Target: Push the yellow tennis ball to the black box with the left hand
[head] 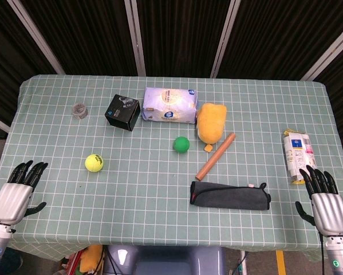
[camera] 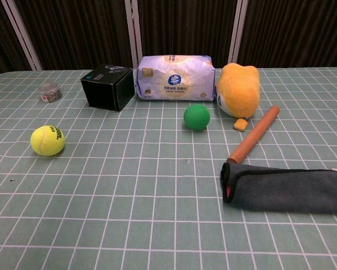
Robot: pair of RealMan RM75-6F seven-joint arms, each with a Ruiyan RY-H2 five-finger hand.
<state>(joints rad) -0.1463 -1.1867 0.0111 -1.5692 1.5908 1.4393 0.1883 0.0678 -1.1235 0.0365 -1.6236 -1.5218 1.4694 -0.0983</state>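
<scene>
The yellow tennis ball (head: 94,162) (camera: 47,140) lies on the checked tablecloth, left of centre. The black box (head: 123,112) (camera: 107,86) stands farther back and slightly to the right of it, apart from the ball. My left hand (head: 18,193) hovers above the table's front left corner, fingers extended and apart, holding nothing, well to the left of the ball. My right hand (head: 324,201) hovers above the front right corner, likewise open and empty. Neither hand shows in the chest view.
A purple tissue pack (head: 170,105) sits right of the box. A green ball (head: 181,144), yellow plush toy (head: 211,122), wooden stick (head: 215,156) and dark pencil case (head: 229,195) occupy the middle. A small jar (head: 79,110) stands back left, a carton (head: 298,156) at right.
</scene>
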